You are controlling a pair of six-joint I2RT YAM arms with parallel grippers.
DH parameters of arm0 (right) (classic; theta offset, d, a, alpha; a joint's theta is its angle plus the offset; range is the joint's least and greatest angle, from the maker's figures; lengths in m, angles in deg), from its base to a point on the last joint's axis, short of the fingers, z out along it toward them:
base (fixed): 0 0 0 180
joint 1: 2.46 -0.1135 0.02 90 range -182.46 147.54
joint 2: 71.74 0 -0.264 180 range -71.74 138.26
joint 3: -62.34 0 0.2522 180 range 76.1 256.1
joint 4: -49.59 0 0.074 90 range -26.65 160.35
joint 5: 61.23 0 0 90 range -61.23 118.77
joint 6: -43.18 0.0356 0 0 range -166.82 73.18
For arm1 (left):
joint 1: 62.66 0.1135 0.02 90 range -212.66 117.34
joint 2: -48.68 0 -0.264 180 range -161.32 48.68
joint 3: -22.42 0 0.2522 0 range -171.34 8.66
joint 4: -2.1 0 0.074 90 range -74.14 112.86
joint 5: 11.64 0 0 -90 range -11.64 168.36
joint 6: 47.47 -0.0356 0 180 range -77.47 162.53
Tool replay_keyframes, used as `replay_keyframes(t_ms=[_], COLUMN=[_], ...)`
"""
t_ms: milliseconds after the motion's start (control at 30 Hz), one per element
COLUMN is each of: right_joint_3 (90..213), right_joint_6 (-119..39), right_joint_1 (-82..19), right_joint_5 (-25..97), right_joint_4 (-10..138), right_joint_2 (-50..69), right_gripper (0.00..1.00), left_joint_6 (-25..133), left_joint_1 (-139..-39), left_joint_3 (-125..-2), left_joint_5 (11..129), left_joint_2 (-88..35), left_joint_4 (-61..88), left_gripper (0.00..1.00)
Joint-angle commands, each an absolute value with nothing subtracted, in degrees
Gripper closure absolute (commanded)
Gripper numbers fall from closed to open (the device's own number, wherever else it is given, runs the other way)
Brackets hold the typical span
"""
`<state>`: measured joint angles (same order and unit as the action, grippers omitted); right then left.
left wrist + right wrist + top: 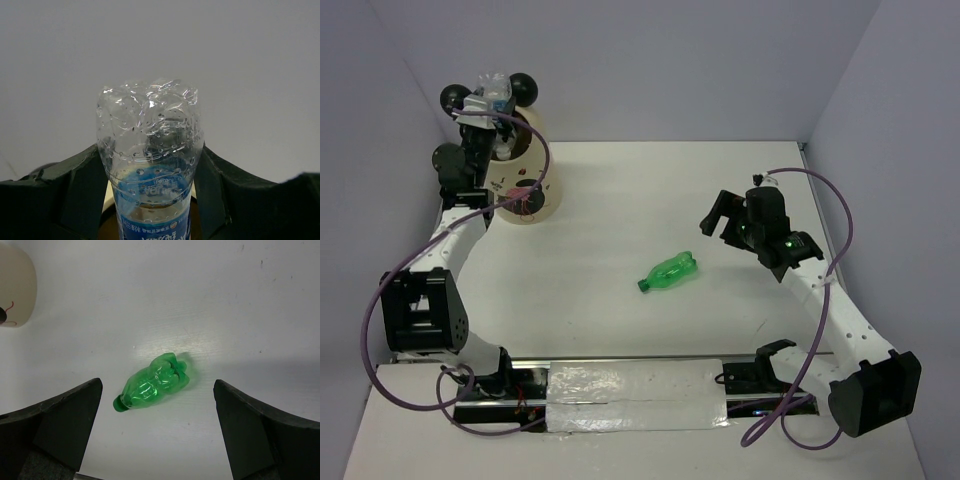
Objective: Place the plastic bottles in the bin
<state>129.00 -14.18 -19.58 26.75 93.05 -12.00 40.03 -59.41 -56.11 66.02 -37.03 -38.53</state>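
We hold the blue-label bottle clamped in our left gripper, right above the bin. The green bottle lies on the table — cap toward our bases, long axis diagonal — just left of our wide-open right gripper, the nearer arm.

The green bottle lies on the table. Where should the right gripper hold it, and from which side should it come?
Grip the green bottle at its mid-body, coming straight down from above with the right gripper. It lies on its side, cap toward the near left, so the fingers should close across its width; the cap end looks too narrow.
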Motion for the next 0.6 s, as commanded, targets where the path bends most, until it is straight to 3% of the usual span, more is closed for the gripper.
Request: replay_keyframes(t_ms=[0, 133, 167, 433, 567], right_joint_3=[130.33, 130.5, 130.41, 129.71, 129.62], right_joint_6=[-15.62, -16.32, -16.24, -15.01, -14.66], right_joint_1=[-20.12, -20.04, -20.04, -20.12, -20.12], right_joint_5=[25.17, 25.52, 25.69, 27.27, 27.54], right_joint_4=[92.88, 92.97, 92.88, 92.18, 92.0], right_joint_2=[-12.51, -12.51, -12.51, -12.86, -13.38], right_gripper=[0.0, 0.0, 0.0, 0.0, 0.0], left_joint_6=[44.61, 46.3, 46.83, 45.78, 46.31], left_joint_1=[-59.14, -59.14, -59.14, -59.23, -62.03], left_joint_3=[-55.24, -53.66, -53.13, -59.7, -70.93], left_joint_5=[63.86, 65.0, 65.87, 68.6, 72.55], left_joint_2=[-37.37, -36.49, -36.05, -31.48, -29.72], left_joint_4=[-46.98, -46.98, -47.51, -34.97, -14.61], left_gripper=[0.37, 0.17, 0.02, 0.01, 0.01])
